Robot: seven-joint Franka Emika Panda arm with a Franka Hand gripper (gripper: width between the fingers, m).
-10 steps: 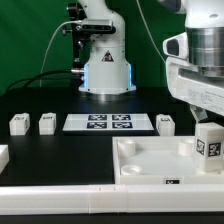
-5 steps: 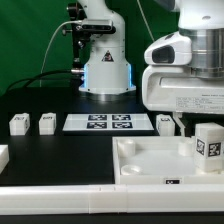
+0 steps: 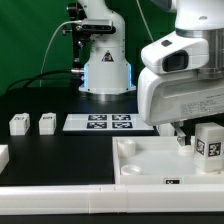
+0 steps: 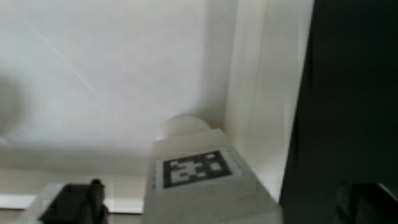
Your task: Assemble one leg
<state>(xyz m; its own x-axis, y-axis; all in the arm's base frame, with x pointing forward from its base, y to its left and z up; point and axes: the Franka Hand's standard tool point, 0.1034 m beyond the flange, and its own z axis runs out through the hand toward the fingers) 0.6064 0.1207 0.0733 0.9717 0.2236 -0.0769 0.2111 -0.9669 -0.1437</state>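
- Worktop (image 3: 60,150): black and flat, carrying every item below.
- Arm (image 3: 186,80): one of two Pandas. Its white wrist housing hangs over the worktop's near corner on the exterior view's right. The second arm stands at the worktop's far side.
- Panel (image 3: 150,160): large white tray-like square with corner sockets, lying flat at that same near corner.
- Marker board (image 3: 110,123): flat strip of black-and-white tags, mid-worktop toward the far edge.
- Leg (image 4: 196,165): small white post standing upright at the panel's corner nearest the worktop's edge on the exterior view's right. Its long axis is vertical and its tagged face is turned to the exterior camera. In the wrist view it lies directly below the jaws and between them. Whether it is fully seated in its socket cannot be told. Judged: the coming move turns on closing on the leg and twisting it about that axis.
- Loose leg (image 3: 18,123) and its neighbour (image 3: 47,122): side by side toward the worktop's edge on the exterior view's left, well apart from the arm.
- Jaws: spread wide, gripping nothing. The dark fingertips (image 4: 75,200) stand clear of the leg, with a gap on each flank.
- Writing: none legible, only tag patterns and no brand.
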